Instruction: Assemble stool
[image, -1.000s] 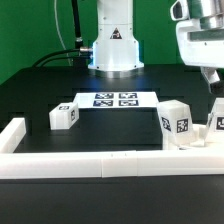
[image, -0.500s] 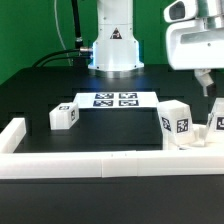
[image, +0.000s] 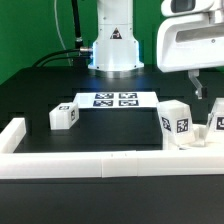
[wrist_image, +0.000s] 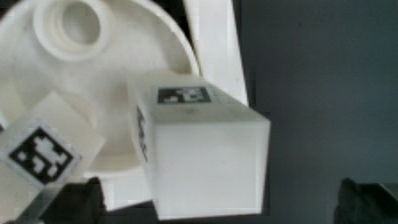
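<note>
While end effector (image: 200, 92) jaws stand apart, blocky white plastic leg (image: 175, 122), lwr right, stands upright; seat disc (wrist_image: 71, 70) round.

Marker board (image: 114, 100) lies flat on black table (image: 120, 132).

A: Where does the exterior view sit?

B: Low, just outside the white rail (image: 90, 163) that borders the surface (image: 40, 95). It faces across the marker board (image: 113, 100) toward the robot base (image: 112, 45) on the far side. It stands at a middling distance, so most of the surface shows.

A: And the wrist view?

B: Very near, looking steeply down onto the seat disc (wrist_image: 80, 60) and a tagged leg (wrist_image: 199, 150) that fills much of the frame. The dark tips of the fingers (wrist_image: 374, 195) barely enter the picture.

A: Any overlap?

B: The wrist housing (image: 190, 45) hangs at the exterior view's right, above tagged white blocks (image: 175, 120). Both views share that patch, but I cannot tell which block is the leg.
</note>
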